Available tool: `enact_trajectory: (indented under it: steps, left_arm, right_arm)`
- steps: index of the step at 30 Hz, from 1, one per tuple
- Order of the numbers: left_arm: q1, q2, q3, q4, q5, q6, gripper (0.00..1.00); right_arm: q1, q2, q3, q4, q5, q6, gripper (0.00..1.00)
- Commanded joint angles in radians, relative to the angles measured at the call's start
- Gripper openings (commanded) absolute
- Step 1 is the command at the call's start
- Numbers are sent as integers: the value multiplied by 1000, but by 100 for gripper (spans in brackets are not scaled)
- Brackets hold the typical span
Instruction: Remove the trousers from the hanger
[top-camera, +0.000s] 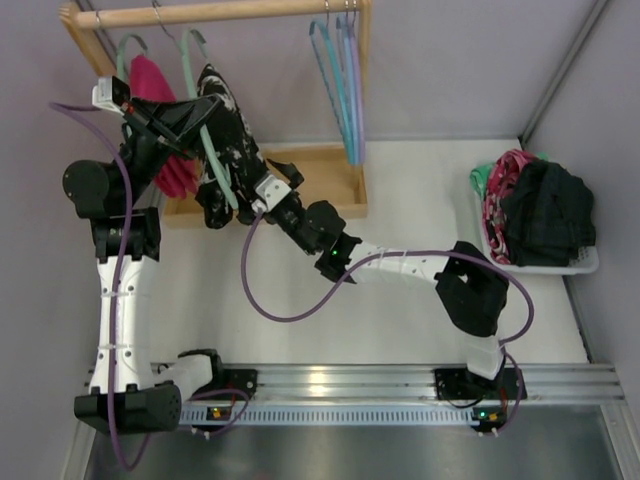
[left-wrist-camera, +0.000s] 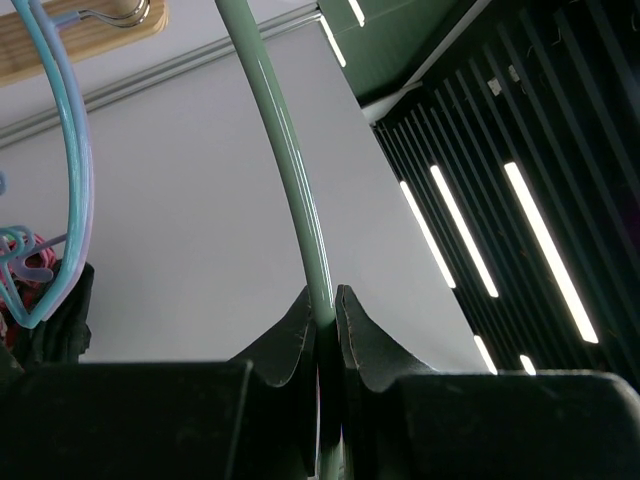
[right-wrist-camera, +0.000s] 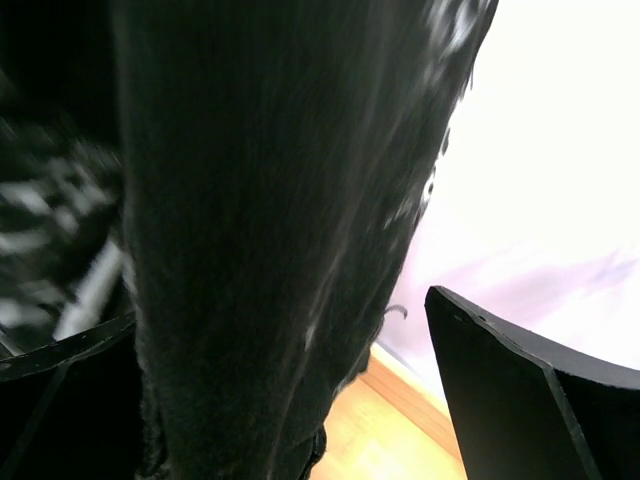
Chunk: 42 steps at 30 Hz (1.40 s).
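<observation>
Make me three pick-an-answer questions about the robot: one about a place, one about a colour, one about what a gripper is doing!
1. Where is the clothes basket? A) on the rail B) at the table's right edge C) between the arms
2. What colour is the hanger in the left gripper? A) red B) yellow C) mint green
3. How is the right gripper? A) open, trousers between its jaws B) shut on the hanger C) shut, holding nothing
Answers: 1 B, it sits far right in the top view. 2 C, the left wrist view shows a green rod pinched. 3 A, wide jaws flank black fabric.
</observation>
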Motion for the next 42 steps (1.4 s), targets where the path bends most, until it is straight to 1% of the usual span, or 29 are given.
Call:
enact_trajectory:
  steps: [1,3,6,13,17,26,28,29,31,32,34,35,36,37,42]
  left_arm:
    - [-5,-17,26,201,-53,11,0]
    - [-7,-17,23,201,-55,13,0]
    - [-7,-21,14,201,-53,15,0]
    - [-10,-23,22,201,-56,11,0]
    - [-11,-26,22,201,-56,10,0]
    - [-13,-23,28,201,-58,7,0]
    - [-13,-26,31,201,-58,8,0]
    - [-13,-26,31,201,-58,10,0]
    - [-13,-29,29,199,-56,10,0]
    - [-13,-30,26,198,-56,10,0]
    - [-13,-35,19,196,-56,10,0]
    - [-14,-34,11,196,-58,8,0]
    - [-13,-34,8,194,-58,11,0]
    - [-13,-38,3,190,-58,13,0]
    - [-14,-43,-33,165,-45,65,0]
  right_arm:
    - [-9,-94,12,19,-44,59,99]
    - [-9,-97,27,6,-48,76,99]
    - [-9,-94,79,-38,-12,139,98]
    - [-8,-51,191,-87,64,142,87]
    - [-8,-26,216,-97,97,135,81]
    - [-8,35,283,-97,126,125,80]
    - [-13,44,296,-87,139,113,73]
    - [-14,49,297,-84,146,110,62]
    - [-23,48,302,-90,153,122,50]
    - [-26,38,303,-93,150,128,37]
    - [-34,17,299,-94,134,136,25]
    - [-36,9,297,-97,124,141,17]
    - [-39,-1,296,-101,111,147,2]
    - [-40,-11,291,-107,104,155,0]
    - [-46,-120,259,-176,33,204,0]
